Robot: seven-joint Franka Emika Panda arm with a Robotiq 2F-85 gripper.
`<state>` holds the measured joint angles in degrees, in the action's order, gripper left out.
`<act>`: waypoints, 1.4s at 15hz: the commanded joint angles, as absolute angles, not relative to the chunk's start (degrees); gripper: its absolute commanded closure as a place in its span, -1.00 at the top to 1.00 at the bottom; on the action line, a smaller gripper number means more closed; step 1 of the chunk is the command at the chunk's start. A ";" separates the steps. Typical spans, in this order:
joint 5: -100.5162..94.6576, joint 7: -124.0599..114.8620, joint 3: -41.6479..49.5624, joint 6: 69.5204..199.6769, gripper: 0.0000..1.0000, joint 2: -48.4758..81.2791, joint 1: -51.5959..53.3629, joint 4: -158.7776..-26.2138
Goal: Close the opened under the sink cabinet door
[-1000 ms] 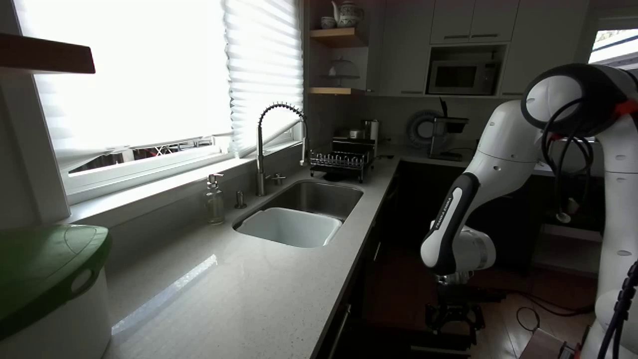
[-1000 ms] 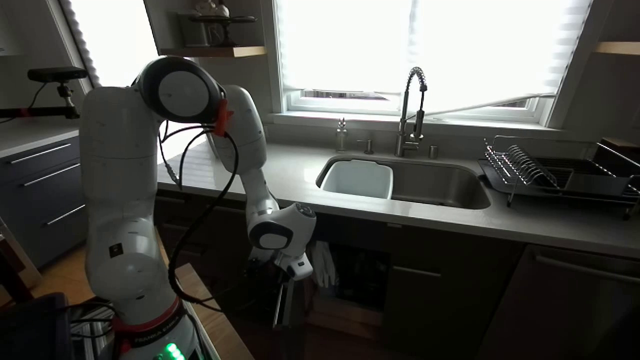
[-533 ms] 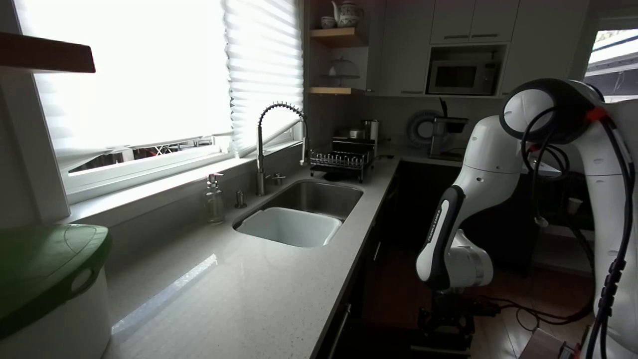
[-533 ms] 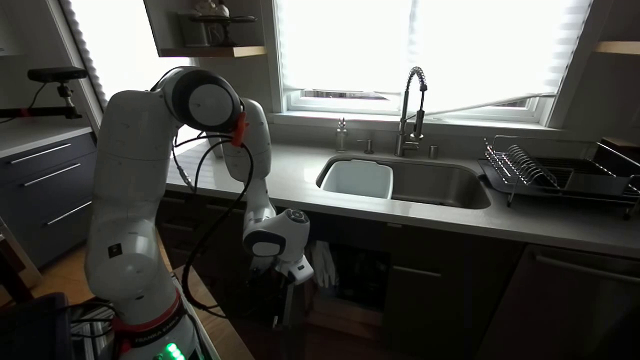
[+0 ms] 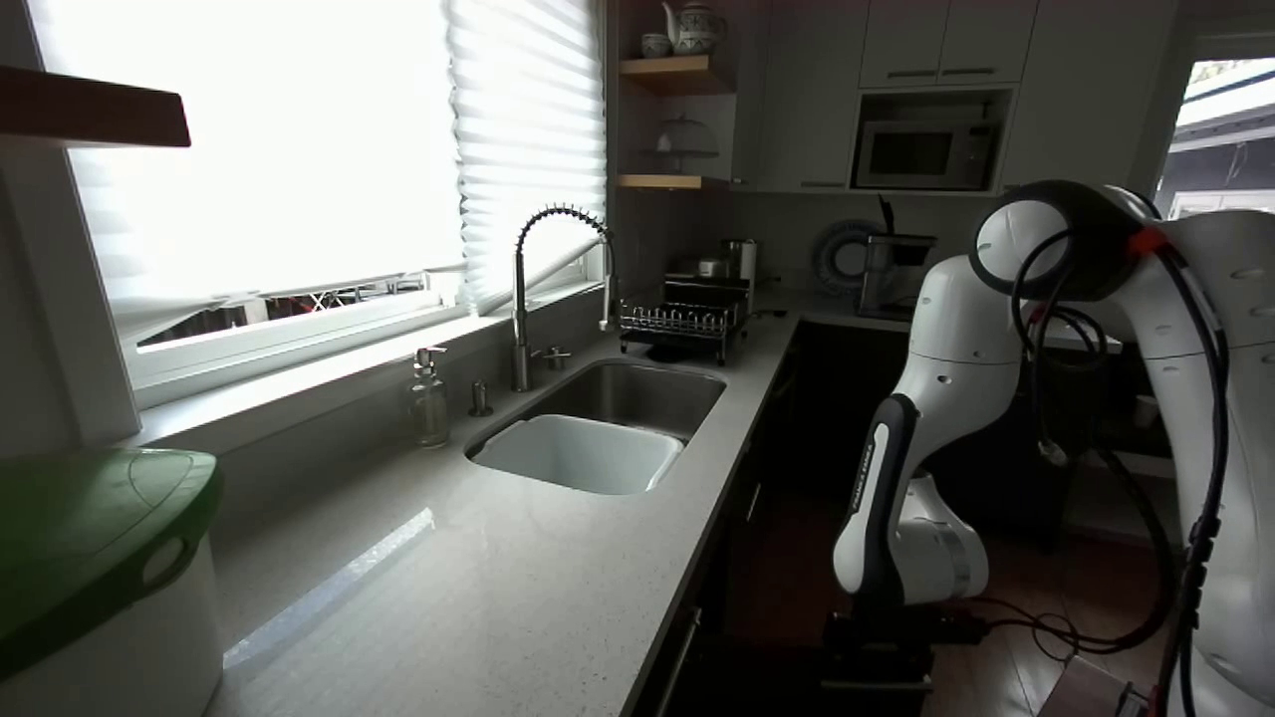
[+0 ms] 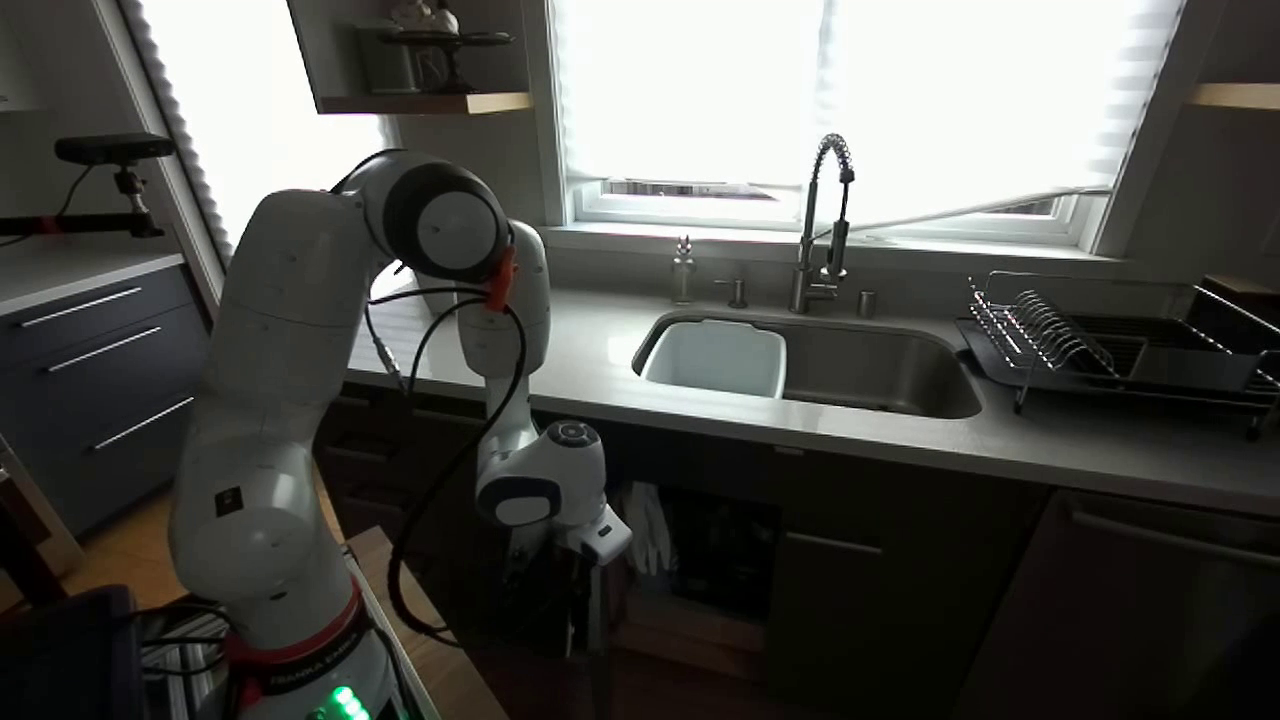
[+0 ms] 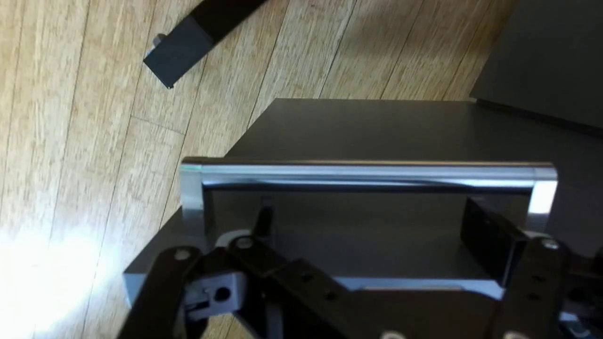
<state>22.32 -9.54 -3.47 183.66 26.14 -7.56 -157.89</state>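
Open door [image 7: 367, 132], gripper [image 7: 370, 216] alongside, perhaps gloves [image 6: 650, 530] beyond

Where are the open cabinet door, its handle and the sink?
Cabinet door [image 7: 360, 230]: wrist view, dark front panel.
Handle [image 7: 370, 175]: wrist view, middle of the metal bar.
Sink [image 6: 868, 365]: in an exterior view, bare metal basin wall.

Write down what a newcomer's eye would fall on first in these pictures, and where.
First, the glaring white blinds, behind the sink in both exterior views. Then the white robot arm, filling much of the left half of an exterior view. In the wrist view, a shiny bar handle stretches across the dark, open cabinet door, with the open gripper below it in the picture.
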 commanded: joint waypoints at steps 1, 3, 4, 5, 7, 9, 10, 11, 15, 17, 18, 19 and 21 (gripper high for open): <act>20.46 -6.97 -3.84 193.62 1.00 29.48 -7.57 -157.91; 18.96 -3.65 -2.04 199.06 1.00 31.53 -5.27 -157.63; 20.51 -5.93 -3.44 194.58 1.00 29.23 -7.03 -157.94; 20.17 -4.94 -3.20 196.72 1.00 30.01 -6.59 -157.87; 19.89 -4.23 -2.91 198.24 1.00 30.72 -6.08 -157.67; 19.78 -4.05 -2.82 198.26 1.00 30.86 -5.93 -157.58; 19.75 -4.05 -2.81 198.26 1.00 30.90 -5.88 -157.57; 19.74 -4.04 -2.80 198.26 1.00 30.90 -5.86 -157.57; 16.63 -6.58 -0.28 198.88 1.00 31.47 -4.01 -157.15; 15.43 -5.99 1.42 199.81 1.00 33.31 -2.96 -154.64; 15.05 -5.51 2.63 200.44 1.00 34.33 -1.91 -153.34; 14.51 -5.34 3.33 200.82 1.00 35.01 -1.50 -152.17; 13.64 -4.29 5.20 201.44 1.00 37.08 0.04 -149.27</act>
